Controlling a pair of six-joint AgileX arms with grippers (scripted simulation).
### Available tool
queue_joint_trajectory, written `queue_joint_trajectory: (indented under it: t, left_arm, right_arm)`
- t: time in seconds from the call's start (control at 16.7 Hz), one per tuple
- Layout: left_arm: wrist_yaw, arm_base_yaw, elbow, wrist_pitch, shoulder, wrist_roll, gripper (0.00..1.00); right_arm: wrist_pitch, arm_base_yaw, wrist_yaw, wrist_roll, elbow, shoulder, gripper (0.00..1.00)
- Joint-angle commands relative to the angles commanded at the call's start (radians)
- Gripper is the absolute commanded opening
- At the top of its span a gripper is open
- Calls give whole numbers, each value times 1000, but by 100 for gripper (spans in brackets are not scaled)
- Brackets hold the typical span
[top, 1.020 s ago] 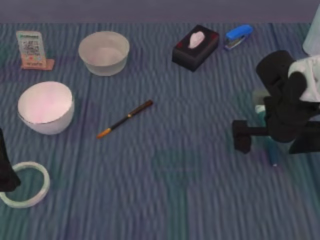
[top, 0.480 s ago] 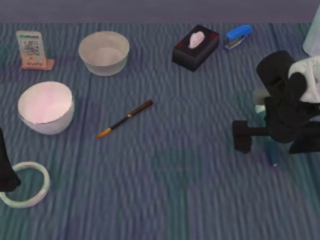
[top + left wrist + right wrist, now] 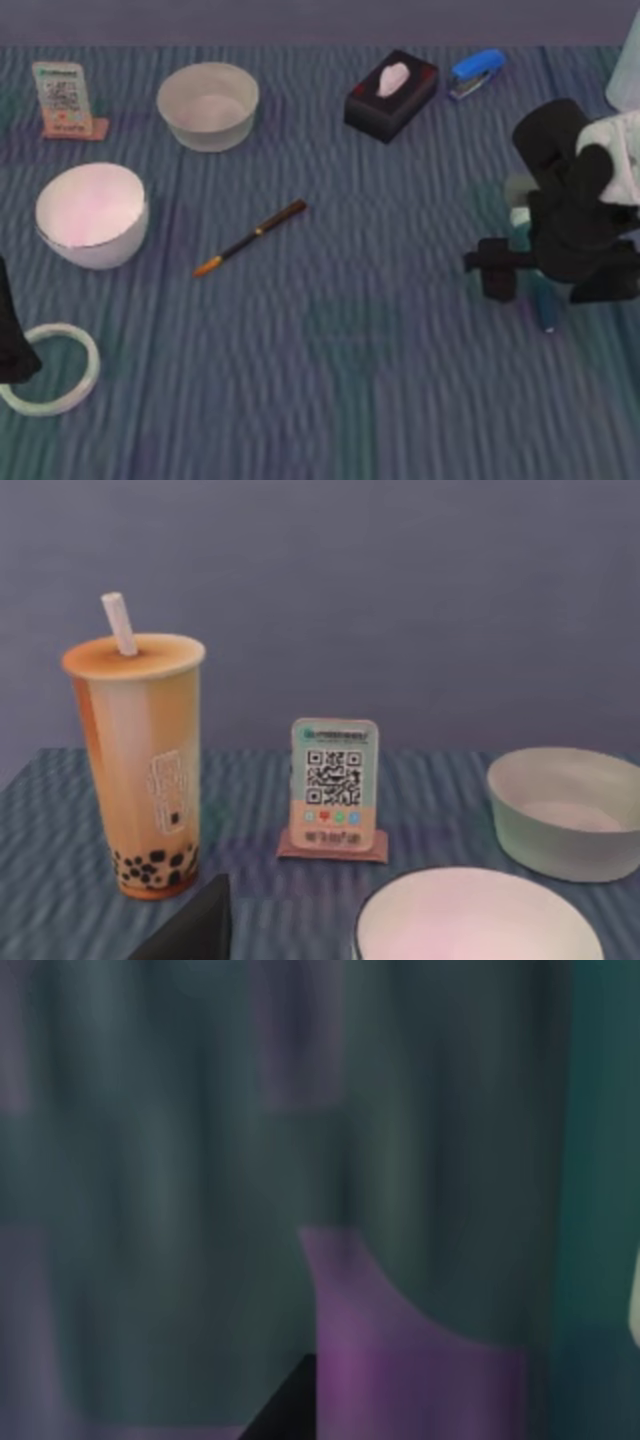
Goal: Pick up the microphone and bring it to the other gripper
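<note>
Right gripper [image 3: 540, 275] over teal tapering microphone [image 3: 545, 312] (grip state unclear), ribbed blue cloth [image 3: 350, 380], left arm parked.

tablecloth [image 3: 330, 380]: ribbed, matt, seemingly cloth | bowl [image 3: 92, 215]: glossy white

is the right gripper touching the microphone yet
Cannot tell. In the top view the right gripper sits directly over the microphone, hiding any contact; the right wrist view shows no fingertip meeting it.

Brush [image 3: 250, 237] right of bowl [image 3: 92, 214]
</note>
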Motion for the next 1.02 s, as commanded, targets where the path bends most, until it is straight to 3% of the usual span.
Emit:
queue_joint_trajectory:
  t: [0.12,0.54,0.66,0.84,1.02]
  left_arm:
    - [0,0,0,0,0,0,100]
    - [0,0,0,0,0,0,100]
    - [0,0,0,0,0,0,100]
    - [0,0,0,0,0,0,100]
    - [0,0,0,0,0,0,100]
  right_arm:
    - [0,0,0,0,0,0,0]
    - [0,0,0,0,0,0,0]
    - [-28,2,18,-11,26,-63,0]
    - [37,4,-7,-27,14,-73,0]
    - [192,4,-63,-60,-18,-98,0]
